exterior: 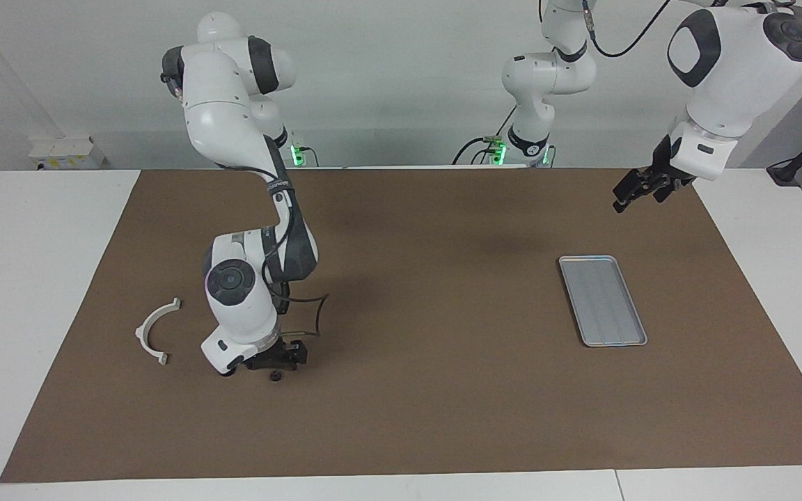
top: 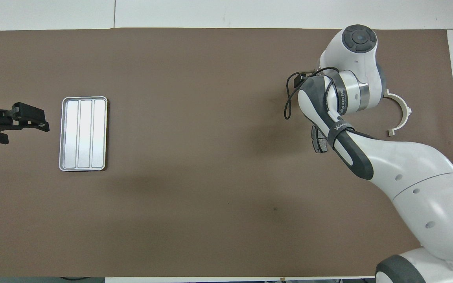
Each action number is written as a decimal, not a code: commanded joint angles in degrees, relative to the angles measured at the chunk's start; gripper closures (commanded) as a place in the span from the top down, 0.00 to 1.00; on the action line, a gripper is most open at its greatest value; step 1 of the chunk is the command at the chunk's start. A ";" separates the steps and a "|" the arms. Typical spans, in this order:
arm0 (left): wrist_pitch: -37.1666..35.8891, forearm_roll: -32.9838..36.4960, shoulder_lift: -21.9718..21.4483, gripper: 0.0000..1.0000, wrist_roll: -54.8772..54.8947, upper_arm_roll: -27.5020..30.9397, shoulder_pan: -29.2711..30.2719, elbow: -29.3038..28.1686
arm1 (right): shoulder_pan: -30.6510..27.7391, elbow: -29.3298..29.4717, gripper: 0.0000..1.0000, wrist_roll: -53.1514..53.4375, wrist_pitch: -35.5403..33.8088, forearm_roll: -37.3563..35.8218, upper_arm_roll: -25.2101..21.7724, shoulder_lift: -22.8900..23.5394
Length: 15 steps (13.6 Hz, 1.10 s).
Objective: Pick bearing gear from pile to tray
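Note:
The pile lies at the right arm's end of the mat. It shows a white half-ring bracket, a dark grey brake pad half under the right arm, and a small black round piece. My right gripper is low over the mat, just over that round piece; in the overhead view its own wrist hides it. The silver grooved tray lies empty toward the left arm's end. My left gripper waits open and raised beside the tray.
A brown mat covers the table, with white table edge around it. The right arm's elbow and black cable hang over the pile and hide part of it.

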 commanded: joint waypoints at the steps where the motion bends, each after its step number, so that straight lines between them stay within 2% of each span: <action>1: -0.78 -0.44 -0.50 1.00 0.47 -0.17 0.26 0.05 | -0.04 2.03 0.97 1.63 0.61 -1.37 0.12 1.76; 3: -0.78 -0.35 -0.50 1.00 0.47 -0.17 0.26 0.14 | -0.04 2.03 0.94 2.51 0.61 -1.28 0.12 1.76; 4: -0.78 -0.35 -0.50 1.00 0.47 -0.17 0.26 0.05 | -0.04 2.03 0.88 2.95 0.69 -1.37 0.12 1.76; 7: -0.78 -0.35 -0.50 1.00 0.47 -0.17 0.26 0.05 | -0.13 2.73 0.80 3.57 1.31 -1.28 0.20 1.93; 9: -0.78 -0.35 -0.50 1.00 0.47 -0.17 0.26 0.14 | -0.13 2.82 0.64 4.18 1.40 -1.10 0.20 2.20; 10: -0.78 -0.44 -0.50 1.00 0.47 -0.08 0.18 0.05 | -0.22 2.82 0.59 4.53 1.40 -1.10 0.20 2.20; 13: -0.78 -0.35 -0.50 1.00 0.47 -0.17 0.26 0.05 | -0.13 2.82 0.52 4.89 2.10 -0.93 0.29 2.20; 15: -0.78 -0.44 -0.50 1.00 0.47 -0.17 0.26 0.05 | -0.22 2.82 0.37 4.89 2.19 -0.93 0.29 2.20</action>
